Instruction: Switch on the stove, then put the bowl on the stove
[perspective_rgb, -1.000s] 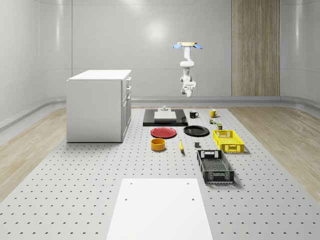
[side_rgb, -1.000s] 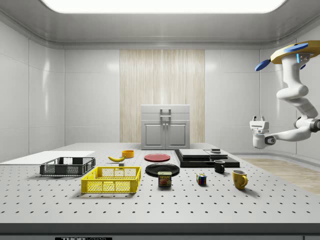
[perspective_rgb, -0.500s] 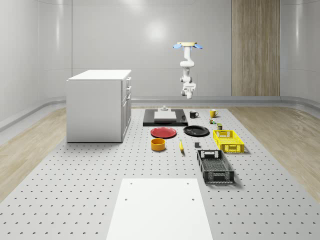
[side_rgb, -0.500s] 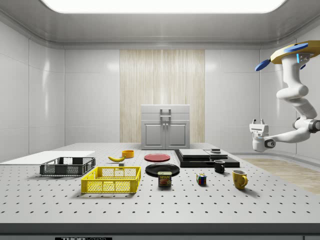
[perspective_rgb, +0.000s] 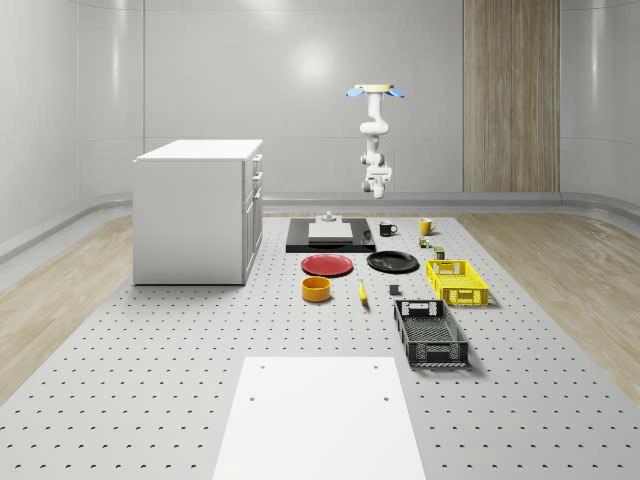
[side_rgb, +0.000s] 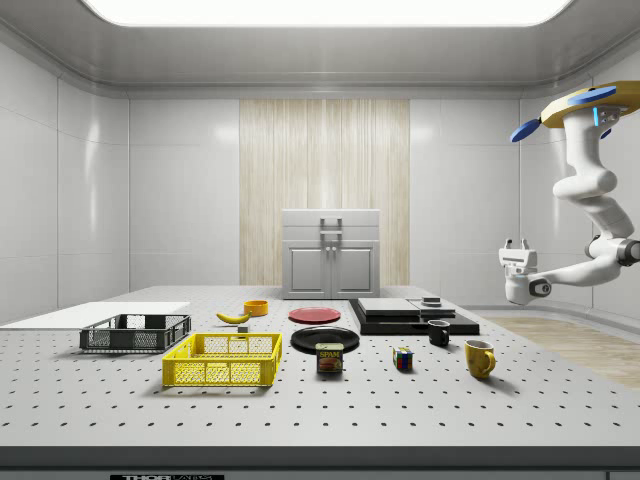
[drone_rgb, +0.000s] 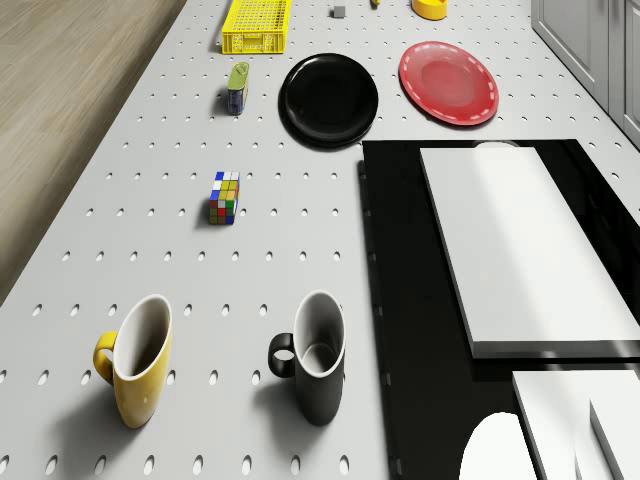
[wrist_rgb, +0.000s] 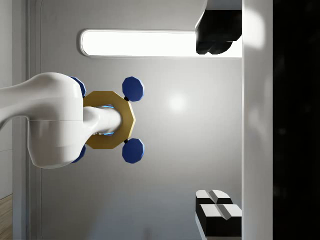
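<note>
Presumably light, rigid, smooth-walled bowl, well apart from upturned, open jaws; best pinched across rim; drone hovering by stove end of desk.

A white cabinet stands at the whole-scene view's left, and a white sheet lies flat on the perforated table at that view's lower middle. Just right of centre there, a red plate and a black plate lie side by side, with a banana below them, a yellow basket to the right and a black basket lower still. In the side view's lower right, a spam can, a Rubik's cube, a black mug and a yellow mug stand apart from one another.
</note>
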